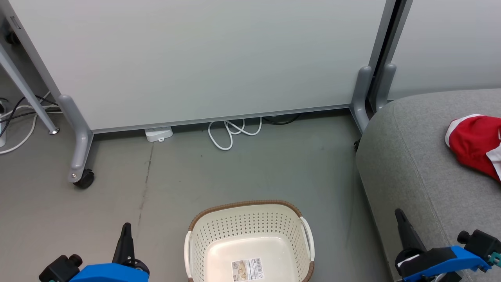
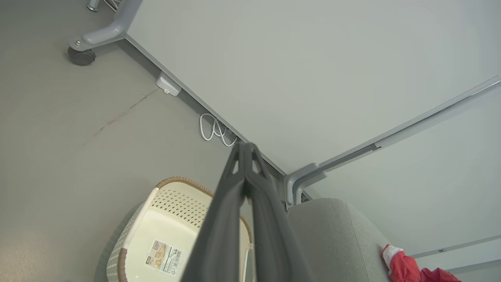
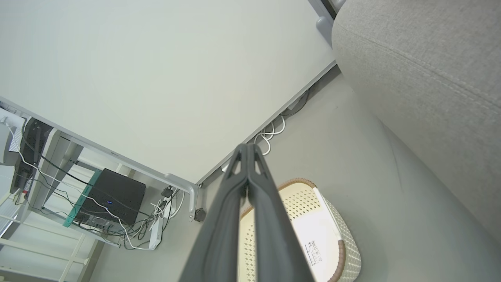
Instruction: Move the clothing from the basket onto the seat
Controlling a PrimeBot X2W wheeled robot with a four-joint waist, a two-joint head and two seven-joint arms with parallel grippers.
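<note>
The cream perforated basket (image 1: 250,243) with a brown rim stands on the floor at bottom centre, and nothing but a label sticker shows inside it. Red clothing (image 1: 475,143) with white trim lies on the grey seat (image 1: 415,156) at the right edge; it also shows in the left wrist view as clothing (image 2: 407,268). My left gripper (image 1: 126,229) is shut with nothing in it, low at the left of the basket (image 2: 164,235). Beside the seat's front edge my right gripper (image 1: 400,215) is shut and holds nothing; its fingers (image 3: 246,156) press together to the right of the basket (image 3: 313,231).
A pale partition panel (image 1: 203,58) on castor feet (image 1: 84,178) stands behind the basket. White cables (image 1: 231,133) and a power block (image 1: 158,134) lie at its base. A desk with a computer and wiring (image 3: 109,196) stands beyond the panel.
</note>
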